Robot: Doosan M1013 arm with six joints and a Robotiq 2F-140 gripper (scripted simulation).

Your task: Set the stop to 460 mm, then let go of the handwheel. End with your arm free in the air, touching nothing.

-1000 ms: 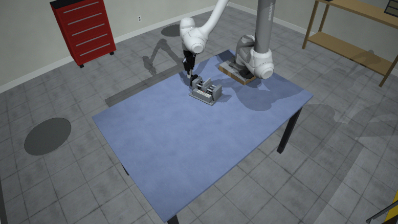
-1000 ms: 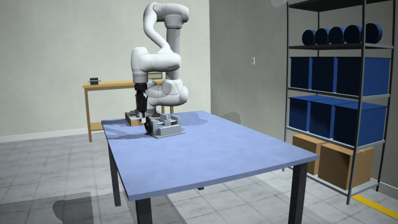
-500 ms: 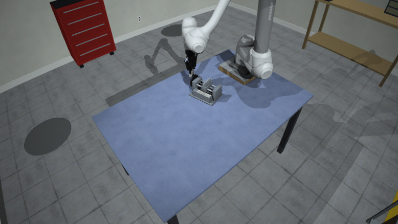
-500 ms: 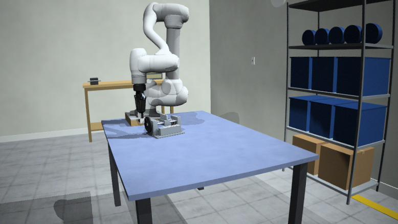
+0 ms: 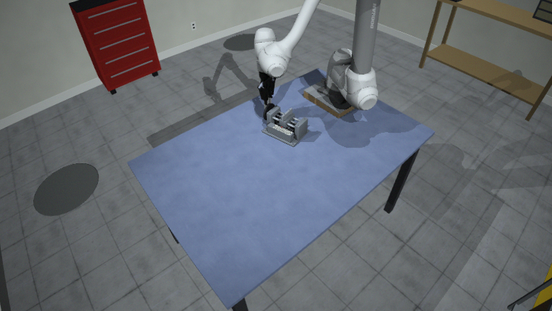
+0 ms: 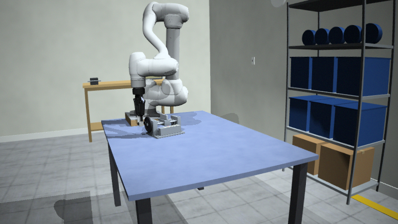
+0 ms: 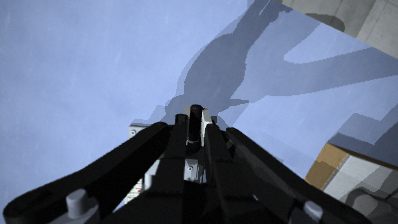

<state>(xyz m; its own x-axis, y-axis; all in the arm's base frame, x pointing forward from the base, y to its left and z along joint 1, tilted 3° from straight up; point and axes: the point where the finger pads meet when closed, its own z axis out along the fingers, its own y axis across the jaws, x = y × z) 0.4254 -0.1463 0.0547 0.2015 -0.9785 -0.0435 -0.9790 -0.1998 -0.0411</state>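
Our 1 gripper (image 5: 267, 103) (image 6: 139, 122) (image 7: 195, 115), upper centre of the top view, is nearly closed (we cannot tell on what), close beside the black wheel (image 5: 267, 110) (image 6: 148, 124), which stands upright to its lower right.

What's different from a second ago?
The gripper has shifted slightly left in the exterior view, and right in the top view. I can't tell whether it has gripped or released anything, or whether the handwheel turned. The table stayed put.
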